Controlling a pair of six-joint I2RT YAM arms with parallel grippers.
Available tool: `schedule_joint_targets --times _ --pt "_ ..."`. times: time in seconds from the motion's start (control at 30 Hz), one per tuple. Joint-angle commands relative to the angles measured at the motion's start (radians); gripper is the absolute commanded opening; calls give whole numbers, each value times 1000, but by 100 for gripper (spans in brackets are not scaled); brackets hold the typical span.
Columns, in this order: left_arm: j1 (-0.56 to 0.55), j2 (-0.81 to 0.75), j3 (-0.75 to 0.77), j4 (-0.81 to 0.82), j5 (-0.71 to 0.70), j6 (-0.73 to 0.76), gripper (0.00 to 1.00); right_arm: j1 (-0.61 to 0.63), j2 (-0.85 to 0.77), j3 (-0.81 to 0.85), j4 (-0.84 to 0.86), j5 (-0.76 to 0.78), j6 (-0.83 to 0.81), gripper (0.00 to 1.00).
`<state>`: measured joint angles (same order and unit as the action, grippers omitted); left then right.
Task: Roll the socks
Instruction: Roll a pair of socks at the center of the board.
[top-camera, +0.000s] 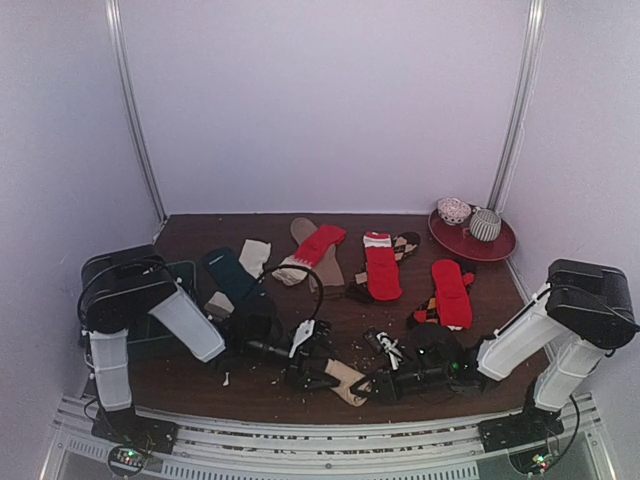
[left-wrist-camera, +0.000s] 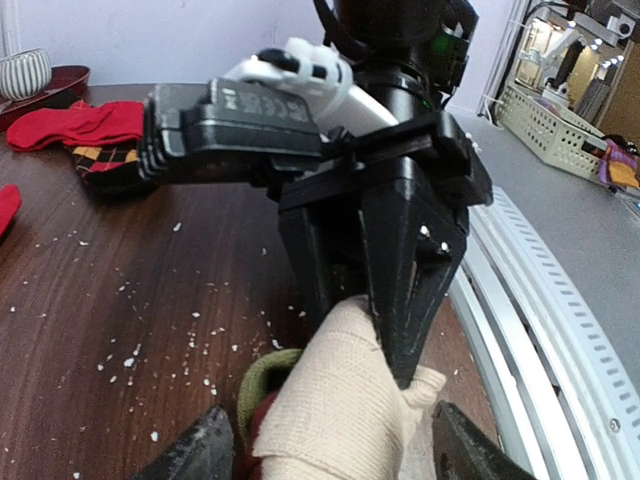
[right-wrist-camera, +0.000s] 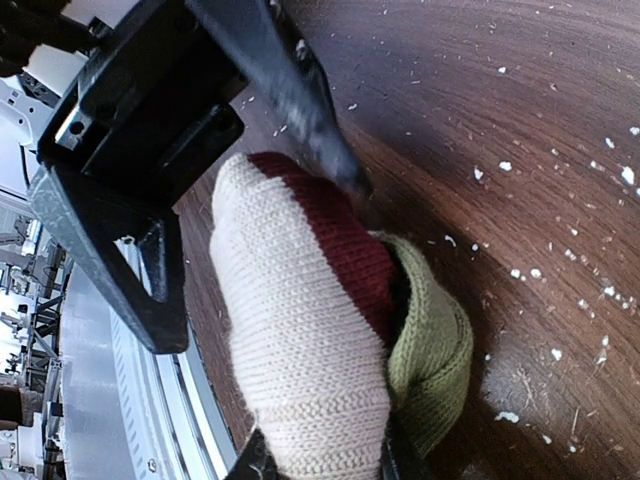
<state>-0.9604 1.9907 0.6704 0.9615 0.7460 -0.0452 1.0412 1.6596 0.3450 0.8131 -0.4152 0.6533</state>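
left gripper (top-camera: 322, 372): in from the left, fingers (right-wrist-camera: 160, 290) spread either side of the sock (right-wrist-camera: 300, 330), one tip on its red band. We cannot tell if they squeeze it.
sock: cream with a red band and green cuff, bunched on the table (left-wrist-camera: 120, 290) near the front edge, between both grippers.
right gripper (left-wrist-camera: 365, 335): closed down on the sock's cream end, pinching it.
loose socks (top-camera: 382, 268): we see several lying flat across mid table, behind the bunched one.
plate (top-camera: 500, 245): far right, two small bowls on it.
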Motion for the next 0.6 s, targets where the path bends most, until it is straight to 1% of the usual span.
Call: schedule_joint_targets --times 0.0,0.07,0.1,0.13,0.2,0.27,0.33,0.47,0.57 --pt "2 40 23 4 103 -33 64 -5 79 -48 -336 24 -23 18" --pt "2 55 26 1 102 -42 58 -5 80 -47 -335 23 -23 17" --pt "2 64 32 -8 100 -44 53 -6 81 -47 -336 24 -24 18" --pt "2 70 39 -22 101 -43 46 -6 81 -47 -337 24 -25 18" --pt "2 79 52 -44 107 -42 30 -5 87 -41 -344 26 -28 18" --pt "2 80 56 -44 110 -49 18 -6 94 -38 -347 24 -33 17" --pt "2 82 60 -50 107 -56 1 -6 100 -33 -350 23 -35 18" --pt "2 81 72 -152 52 -66 0 -5 92 -25 -376 34 -40 18" --pt "2 74 39 -231 -16 -107 0 -9 80 2 -424 58 -60 22"
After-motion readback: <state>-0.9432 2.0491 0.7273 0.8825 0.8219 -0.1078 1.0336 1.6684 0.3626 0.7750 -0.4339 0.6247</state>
